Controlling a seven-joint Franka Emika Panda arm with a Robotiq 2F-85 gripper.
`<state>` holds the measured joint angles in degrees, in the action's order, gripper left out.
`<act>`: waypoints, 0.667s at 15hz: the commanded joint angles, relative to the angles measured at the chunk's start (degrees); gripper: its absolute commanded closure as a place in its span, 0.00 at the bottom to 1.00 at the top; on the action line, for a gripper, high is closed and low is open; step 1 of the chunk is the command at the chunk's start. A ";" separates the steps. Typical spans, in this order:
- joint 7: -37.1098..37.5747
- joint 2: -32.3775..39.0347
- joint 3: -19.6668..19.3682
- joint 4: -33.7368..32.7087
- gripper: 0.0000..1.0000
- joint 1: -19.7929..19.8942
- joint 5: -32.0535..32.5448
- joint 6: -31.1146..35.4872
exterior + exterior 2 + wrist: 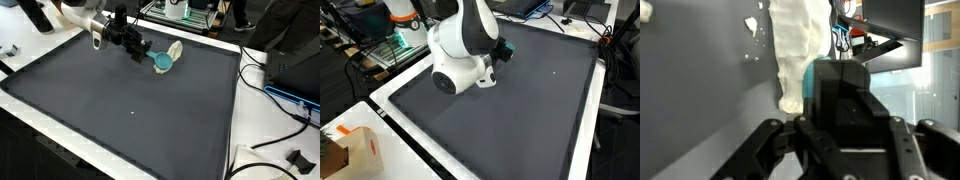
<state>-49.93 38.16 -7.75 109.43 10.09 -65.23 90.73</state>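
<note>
The fingers (775,148) come in from the bottom of the wrist view and sit on either side of a teal piece (840,88), which fills the gap between them. They look pinched on it, though their tips hide most of it. In an exterior view the teal piece (161,63) lies low on the dark mat (120,110), right at the tip of the fingers (147,53), near the mat's far edge. A piece of white dough (176,50) touches the teal piece on the side away from the arm. In the wrist view the same dough (795,45) runs up as a pale crumpled strip beyond the teal piece, lying on the grey mat. The black wrist angles down slightly toward the mat. From the other side of the room the white arm (460,45) hides most of this, and only the black wrist and a bit of the teal piece show past it. The mat covers nearly the whole white table (380,115). A cardboard box (350,155) stands at one corner, and cables (270,95) trail beside the mat.
</note>
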 commanded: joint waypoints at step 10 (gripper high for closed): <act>-5.19 3.22 0.22 -3.85 0.75 -1.01 11.86 4.33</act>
<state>-52.51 38.92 -6.63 105.71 9.98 -59.46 90.69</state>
